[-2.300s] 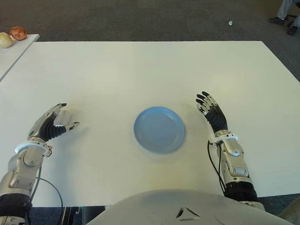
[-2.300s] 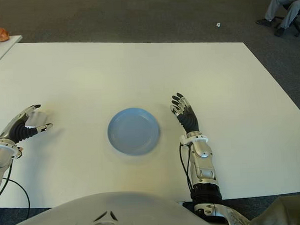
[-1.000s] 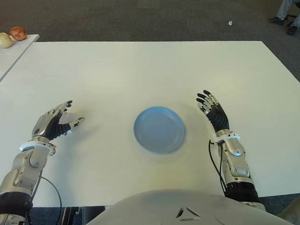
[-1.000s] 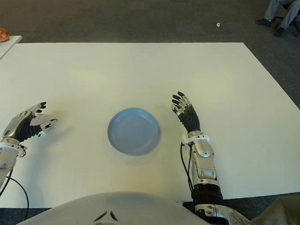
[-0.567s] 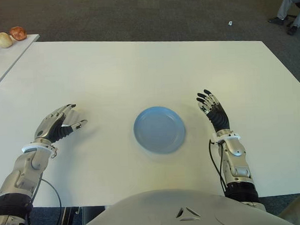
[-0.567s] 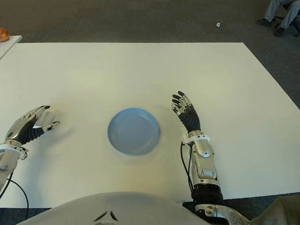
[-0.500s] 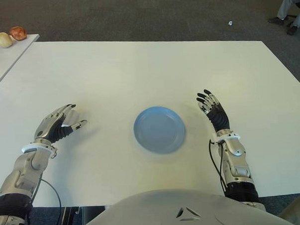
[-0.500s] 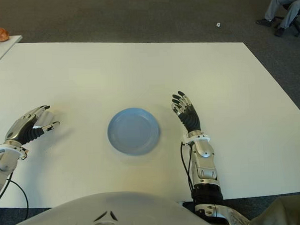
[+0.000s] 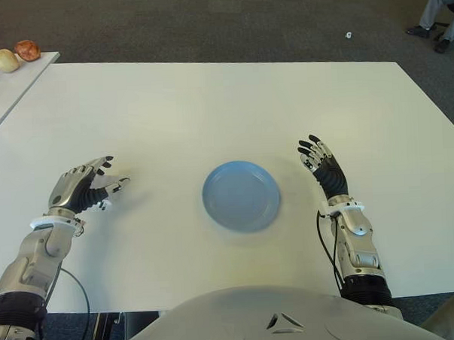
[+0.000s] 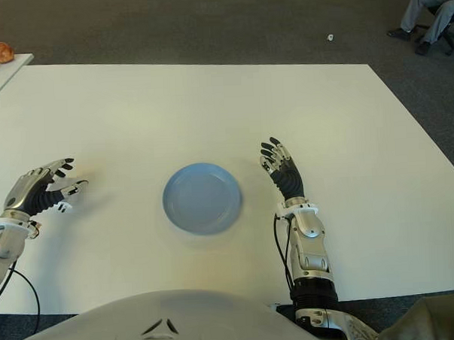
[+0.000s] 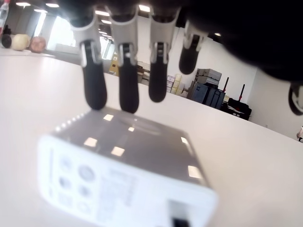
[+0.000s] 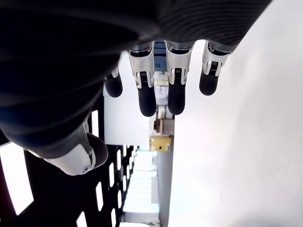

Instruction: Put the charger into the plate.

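The charger (image 11: 128,175) is a white block lying flat on the white table (image 9: 209,103), printed face towards the wrist camera. My left hand (image 9: 99,181) is over it at the table's left. The fingertips (image 11: 128,97) are arched down at its far edge and the thumb stands apart to one side. In the eye views the hand covers almost all of the charger. The light blue plate (image 9: 241,196) sits in the middle of the table with nothing in it. My right hand (image 9: 323,167) shows just right of the plate, fingers (image 12: 147,97) spread and holding nothing.
A second white table (image 9: 4,82) at the far left carries a few round objects (image 9: 15,56). A seated person's legs (image 9: 442,6) show on the dark carpet at the far right. A small white item (image 9: 348,35) lies on the floor beyond the table.
My left hand has shifted slightly right and rolled palm-down over the charger, with the fingers arching further over it. The charger showed between fingers and thumb before; now it is mostly covered. Right hand and plate unchanged.
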Controlling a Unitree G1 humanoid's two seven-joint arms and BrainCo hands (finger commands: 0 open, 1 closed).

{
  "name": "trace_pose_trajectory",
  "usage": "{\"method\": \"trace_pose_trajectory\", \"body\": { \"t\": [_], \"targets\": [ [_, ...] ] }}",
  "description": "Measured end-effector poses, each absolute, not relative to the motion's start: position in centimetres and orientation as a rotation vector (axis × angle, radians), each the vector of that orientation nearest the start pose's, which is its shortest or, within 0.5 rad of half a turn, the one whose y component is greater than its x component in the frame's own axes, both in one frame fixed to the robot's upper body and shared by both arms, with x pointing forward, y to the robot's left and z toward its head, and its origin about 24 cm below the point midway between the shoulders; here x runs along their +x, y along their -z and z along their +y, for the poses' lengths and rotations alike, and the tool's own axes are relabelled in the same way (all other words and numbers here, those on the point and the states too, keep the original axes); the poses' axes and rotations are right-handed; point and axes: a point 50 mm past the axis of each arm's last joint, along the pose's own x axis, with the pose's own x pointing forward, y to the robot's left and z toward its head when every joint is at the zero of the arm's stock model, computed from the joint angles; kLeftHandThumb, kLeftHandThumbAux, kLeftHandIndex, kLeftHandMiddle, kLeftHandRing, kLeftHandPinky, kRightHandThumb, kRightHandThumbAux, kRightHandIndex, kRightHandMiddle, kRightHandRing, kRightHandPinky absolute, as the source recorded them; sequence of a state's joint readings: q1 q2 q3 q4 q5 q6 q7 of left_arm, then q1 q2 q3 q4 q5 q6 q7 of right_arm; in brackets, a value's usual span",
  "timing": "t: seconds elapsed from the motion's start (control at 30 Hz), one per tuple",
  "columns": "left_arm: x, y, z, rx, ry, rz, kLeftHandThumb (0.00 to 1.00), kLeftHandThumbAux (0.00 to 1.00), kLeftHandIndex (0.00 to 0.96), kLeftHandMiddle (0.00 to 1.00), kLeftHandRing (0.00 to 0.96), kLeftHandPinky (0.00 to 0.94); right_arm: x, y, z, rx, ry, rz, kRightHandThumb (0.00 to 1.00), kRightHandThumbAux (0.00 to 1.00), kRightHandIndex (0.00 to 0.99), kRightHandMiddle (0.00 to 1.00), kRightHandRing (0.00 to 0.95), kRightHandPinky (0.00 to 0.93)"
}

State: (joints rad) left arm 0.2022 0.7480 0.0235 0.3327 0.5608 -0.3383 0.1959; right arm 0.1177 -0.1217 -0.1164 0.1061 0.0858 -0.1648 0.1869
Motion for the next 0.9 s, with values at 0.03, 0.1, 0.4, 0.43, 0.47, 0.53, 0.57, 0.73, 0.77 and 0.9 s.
{"method": "trace_pose_trajectory", "body": {
  "t": [0.03,0.1,0.4,0.43,0.47,0.53,0.57,0.73,0.77,0.9],
  "targets": [
    [19.23,-2.28,31.79,1.272,0.067,0.139,0.501,0.227,0.141,0.224,0.286,0.365,22.27,-1.17,-20.14,-0.044,-0.033,0.047,0.000,0.627,0.047,0.186,0.151,0.092],
    [19.20,-2.27,31.83,1.276,0.072,0.137,0.496,0.227,0.131,0.194,0.247,0.306,22.27,-1.18,-20.14,-0.044,-0.033,0.046,0.000,0.627,0.048,0.187,0.152,0.092],
    [19.10,-2.24,31.97,1.299,0.086,0.142,0.471,0.244,0.094,0.129,0.142,0.176,22.29,-1.29,-20.13,-0.045,-0.033,0.042,0.000,0.628,0.050,0.189,0.151,0.083],
    [19.08,-2.22,31.99,1.300,0.086,0.144,0.470,0.249,0.093,0.127,0.139,0.173,22.29,-1.29,-20.13,-0.045,-0.033,0.042,0.000,0.628,0.049,0.189,0.150,0.082],
    [19.06,-2.21,32.00,1.300,0.086,0.146,0.469,0.251,0.092,0.127,0.138,0.172,22.29,-1.29,-20.13,-0.045,-0.033,0.042,0.000,0.628,0.049,0.189,0.150,0.081],
    [19.03,-2.18,32.01,1.300,0.086,0.147,0.469,0.266,0.094,0.128,0.135,0.173,22.29,-1.29,-20.14,-0.045,-0.033,0.043,0.000,0.627,0.048,0.189,0.149,0.077],
    [19.01,-2.17,32.02,1.300,0.086,0.148,0.469,0.268,0.095,0.128,0.135,0.173,22.29,-1.29,-20.15,-0.045,-0.033,0.044,0.000,0.627,0.048,0.188,0.149,0.076],
    [18.84,-2.07,32.00,1.297,0.092,0.149,0.468,0.291,0.104,0.131,0.138,0.186,22.30,-1.38,-20.15,-0.046,-0.034,0.043,0.000,0.628,0.050,0.190,0.149,0.077],
    [18.79,-2.03,31.99,1.296,0.093,0.151,0.465,0.294,0.105,0.132,0.139,0.183,22.31,-1.41,-20.15,-0.047,-0.034,0.042,0.000,0.628,0.052,0.191,0.150,0.077],
    [18.46,-1.59,31.96,1.291,0.103,0.169,0.446,0.311,0.112,0.135,0.141,0.177,22.30,-1.45,-20.16,-0.047,-0.034,0.041,0.000,0.627,0.058,0.194,0.153,0.080]
  ]
}}
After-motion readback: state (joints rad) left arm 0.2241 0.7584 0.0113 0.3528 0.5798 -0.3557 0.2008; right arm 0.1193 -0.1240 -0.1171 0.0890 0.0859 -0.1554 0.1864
